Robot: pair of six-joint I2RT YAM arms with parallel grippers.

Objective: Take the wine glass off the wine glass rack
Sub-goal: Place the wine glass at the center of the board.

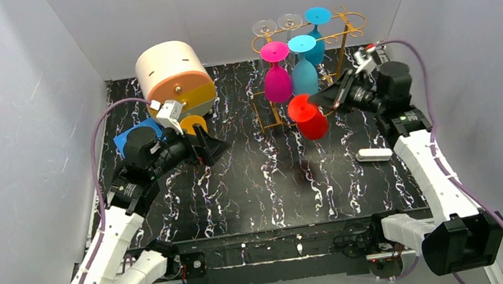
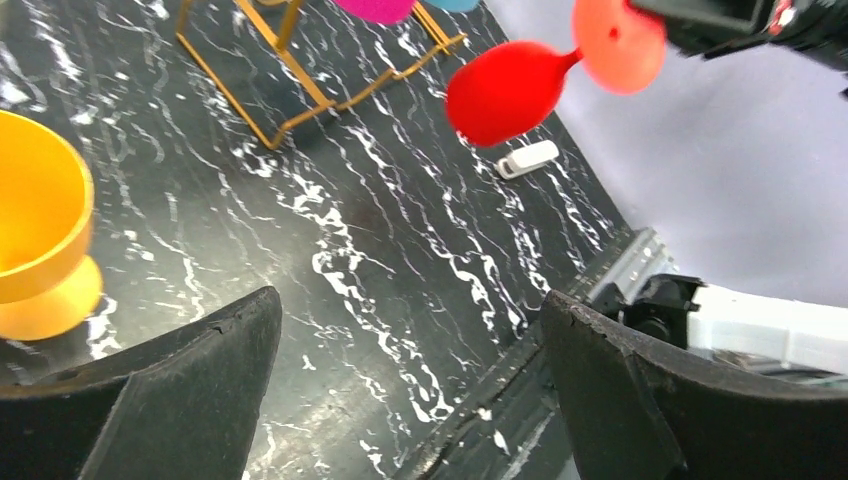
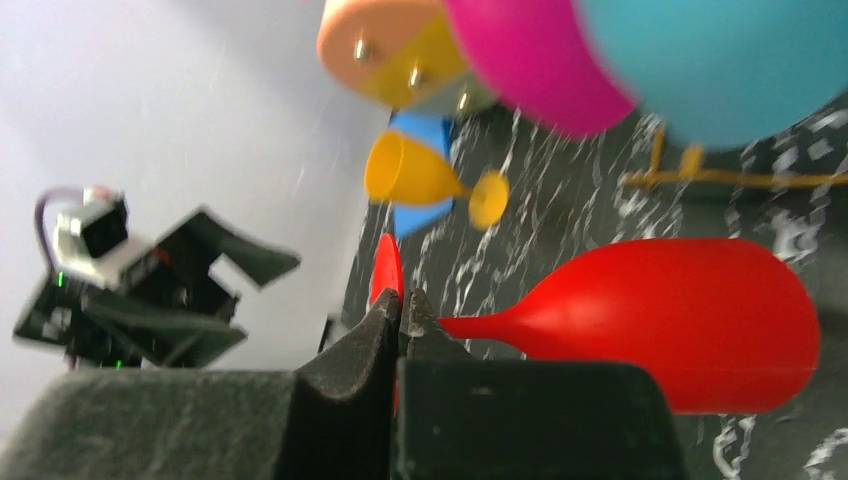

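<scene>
The right claw [image 1: 333,97] was shut tight on the foot of the red wine glass [image 1: 309,119], its fingers pinched together with only the foot's thin disc between them, as the right wrist view showed. The glass was off the wine glass rack [image 1: 348,17] and hung in the air just in front of it, above the bench [image 1: 254,185], tilted with its bowl pointing down and slightly toward the right arm. A pink glass [image 1: 276,81], two blue glasses [image 1: 303,70] and two clear glasses [image 1: 276,24] hung upside down on the rack. The left claw [image 1: 213,147] stood wide open and held nothing, well above the bench beside a yellow glass [image 1: 194,125]. A small white object [image 1: 373,155] lay on the bench near the right arm.
</scene>
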